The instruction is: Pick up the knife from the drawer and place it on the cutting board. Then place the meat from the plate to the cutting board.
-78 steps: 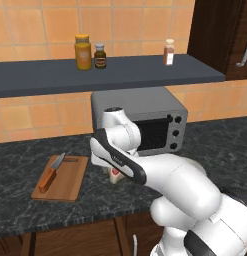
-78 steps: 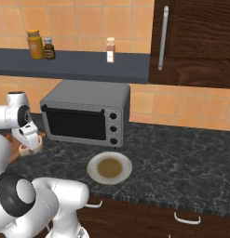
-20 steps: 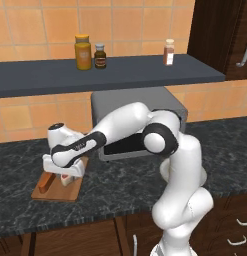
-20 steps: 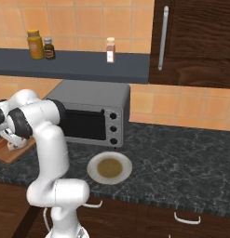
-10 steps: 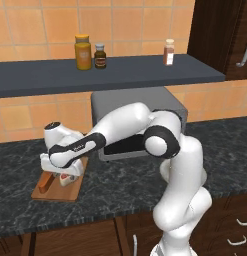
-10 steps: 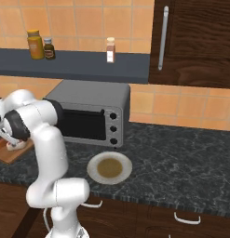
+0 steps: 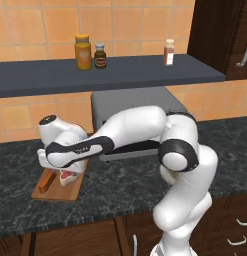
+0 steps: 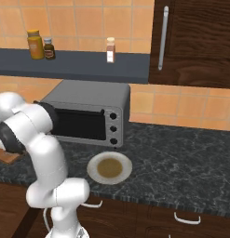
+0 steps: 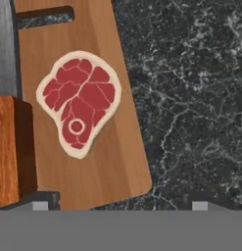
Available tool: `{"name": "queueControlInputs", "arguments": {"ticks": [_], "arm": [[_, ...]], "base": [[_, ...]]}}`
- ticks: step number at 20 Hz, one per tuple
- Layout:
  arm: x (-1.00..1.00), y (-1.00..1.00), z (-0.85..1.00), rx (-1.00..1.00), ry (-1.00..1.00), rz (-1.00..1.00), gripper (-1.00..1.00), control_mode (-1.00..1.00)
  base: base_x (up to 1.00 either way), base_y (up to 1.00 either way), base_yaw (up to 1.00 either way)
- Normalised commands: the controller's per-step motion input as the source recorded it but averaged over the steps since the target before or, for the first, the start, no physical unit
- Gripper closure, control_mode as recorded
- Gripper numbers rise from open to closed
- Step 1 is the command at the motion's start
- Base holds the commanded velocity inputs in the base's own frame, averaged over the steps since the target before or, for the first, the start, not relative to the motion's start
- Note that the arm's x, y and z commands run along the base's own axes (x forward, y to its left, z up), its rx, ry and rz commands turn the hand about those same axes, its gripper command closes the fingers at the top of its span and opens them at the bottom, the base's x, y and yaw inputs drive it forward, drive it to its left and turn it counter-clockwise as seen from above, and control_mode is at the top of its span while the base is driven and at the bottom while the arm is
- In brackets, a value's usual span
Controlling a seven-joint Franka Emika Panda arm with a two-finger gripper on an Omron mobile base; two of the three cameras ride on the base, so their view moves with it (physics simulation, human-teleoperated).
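the red raw steak slab with white fat rim (image 9: pixel 79 101) lies on the flat light-brown wooden cutting board (image 9: pixel 110 162), beside the orange-brown-handled small knife (image 9: pixel 5 147); the board rests on the dark speckled stone bench (image 9: pixel 191 98).

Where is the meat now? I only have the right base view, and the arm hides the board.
Observer: In the hand view the meat lies flat on the board.
Operator: Is the tool gripping it?
Observer: No. The tool is open, with its tips wide apart and clear of the meat.
Operator: And the knife?
Observer: The knife lies on the board beside the meat, with a gap between them.
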Motion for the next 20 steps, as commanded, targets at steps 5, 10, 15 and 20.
{"name": "queueControlInputs", "arguments": {"ticks": [5, 10, 15, 20], "arm": [[-0.76, -0.93, 0.35, 0.02, -0.01, 0.00, -1.00, -1.00], [-0.67, -1.00, 0.41, 0.05, -0.01, 0.00, -1.00, -1.00], [-0.59, -1.00, 0.50, 0.05, 0.00, 0.00, -1.00, -1.00], [-0.44, -1.00, 0.81, 0.02, -0.11, 0.00, -1.00, -1.00]], "base": [[0.00, 0.00, 0.00], [0.00, 0.00, 0.00], [0.00, 0.00, 0.00], [0.00, 0.00, 0.00]]}}
